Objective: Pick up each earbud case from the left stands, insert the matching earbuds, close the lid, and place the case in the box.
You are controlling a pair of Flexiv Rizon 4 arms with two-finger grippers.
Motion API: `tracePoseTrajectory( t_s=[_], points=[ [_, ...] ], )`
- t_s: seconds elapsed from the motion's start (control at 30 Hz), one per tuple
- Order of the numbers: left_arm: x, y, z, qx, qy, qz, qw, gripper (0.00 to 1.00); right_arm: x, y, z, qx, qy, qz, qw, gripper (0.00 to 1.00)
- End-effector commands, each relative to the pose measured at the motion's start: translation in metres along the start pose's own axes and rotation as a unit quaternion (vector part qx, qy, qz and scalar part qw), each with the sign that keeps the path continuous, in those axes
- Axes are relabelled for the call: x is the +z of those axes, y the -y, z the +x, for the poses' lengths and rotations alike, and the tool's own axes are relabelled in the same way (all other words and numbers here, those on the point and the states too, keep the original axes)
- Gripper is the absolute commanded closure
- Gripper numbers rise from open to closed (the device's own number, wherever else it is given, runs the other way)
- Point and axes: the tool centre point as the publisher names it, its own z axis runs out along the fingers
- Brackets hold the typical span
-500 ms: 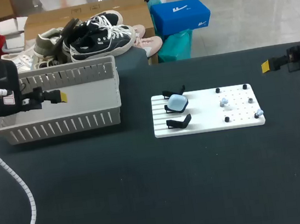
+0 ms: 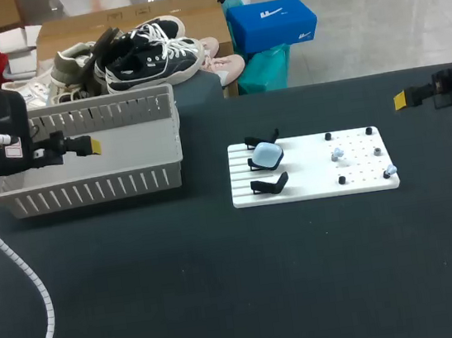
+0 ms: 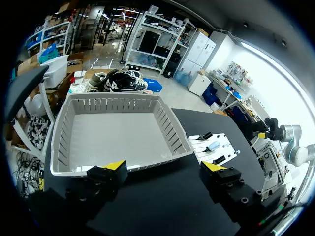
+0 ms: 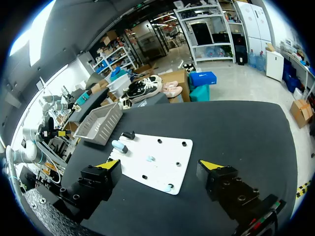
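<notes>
A white board [image 2: 361, 184] lies mid-table with three black stands along its left side. Only the middle stand carries a light-blue earbud case [image 2: 268, 156], lid shut; the stands [image 2: 269, 184] on either side are bare. Two pale earbuds [image 2: 338, 154] [image 2: 390, 171] rest among black pegs on the board's right half. My left gripper [image 2: 94, 145] hangs open above the grey basket [image 2: 87, 191], far left of the board. My right gripper [image 2: 400, 98] is open at the table's far right, holding nothing. The right wrist view has the case [image 4: 118, 145] and board [image 4: 162, 147] ahead of its open gripper [image 4: 160, 164].
In the left wrist view the empty basket [image 3: 64, 147] sits just ahead of the open gripper [image 3: 165, 167], with the board [image 3: 224, 142] beyond to one side. A white cable [image 2: 23, 271] loops over the table's left side.
</notes>
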Motion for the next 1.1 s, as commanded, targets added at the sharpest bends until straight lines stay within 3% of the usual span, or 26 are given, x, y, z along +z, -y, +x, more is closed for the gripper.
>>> tracePoseTrajectory(
  t_s=[0.03,0.23,0.47,0.6,0.7,0.9,1.1],
  points=[
    [0.000,0.001,-0.001,0.000,-0.003,-0.002,1.000,0.00,0.001,0.001,0.000,0.000,0.000,-0.001,1.000,0.00],
    [0.000,0.001,-0.001,0.000,-0.003,-0.002,1.000,0.00,0.001,0.001,0.000,0.000,0.000,-0.001,1.000,0.00],
    [-0.003,0.007,-0.009,0.105,0.023,-0.011,0.994,0.00,0.001,0.001,0.000,0.000,0.000,-0.001,1.000,0.00],
    [-0.003,0.019,-0.011,0.169,0.030,0.036,0.985,0.00,0.001,0.001,0.000,0.000,0.000,-0.001,1.000,0.00],
    [0.002,0.032,-0.013,0.222,0.026,0.079,0.971,0.00,0.001,0.001,0.000,0.000,0.000,-0.001,1.000,0.00],
    [0.011,0.056,-0.016,0.325,0.001,0.174,0.930,0.00,0.001,0.001,0.000,0.000,0.000,-0.001,1.000,0.00],
    [0.026,0.071,-0.017,0.398,-0.012,0.219,0.891,0.00,0.001,0.001,0.000,0.000,0.000,-0.001,1.000,0.00]
  ],
)
